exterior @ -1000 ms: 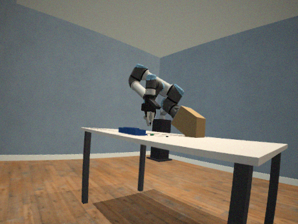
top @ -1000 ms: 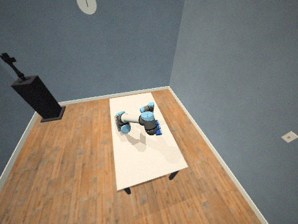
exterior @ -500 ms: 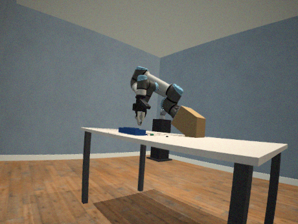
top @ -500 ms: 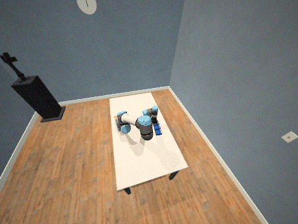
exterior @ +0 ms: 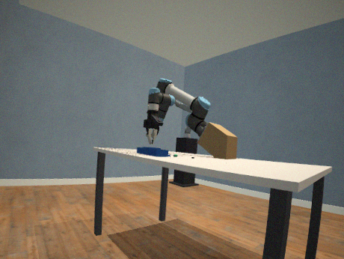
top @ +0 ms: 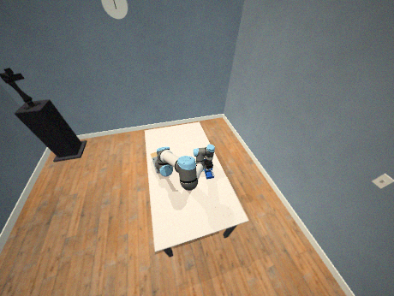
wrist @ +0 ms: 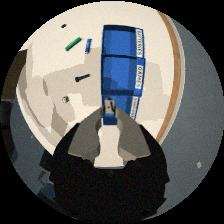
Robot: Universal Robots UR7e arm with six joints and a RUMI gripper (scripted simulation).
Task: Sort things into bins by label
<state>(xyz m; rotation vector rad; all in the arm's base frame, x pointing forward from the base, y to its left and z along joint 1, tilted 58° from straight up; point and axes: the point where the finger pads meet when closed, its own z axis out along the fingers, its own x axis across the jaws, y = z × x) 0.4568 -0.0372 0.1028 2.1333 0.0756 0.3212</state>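
Three blue bins stand in a row near the table's edge, with white labels; two read "BATTERIES" and "GAMES", the third I cannot read. They also show in the exterior view and from above. My gripper hangs over the nearest bin and is shut on a small dark item, too small to identify. In the side view the gripper is a little above the bins. On the table lie a green piece, a small blue piece and a black bolt.
Two more tiny items lie on the table, one near the bolt and one farther off. A tan cardboard box sits by the arm's base. A black pedestal stands on the floor. The table edge runs close beside the bins.
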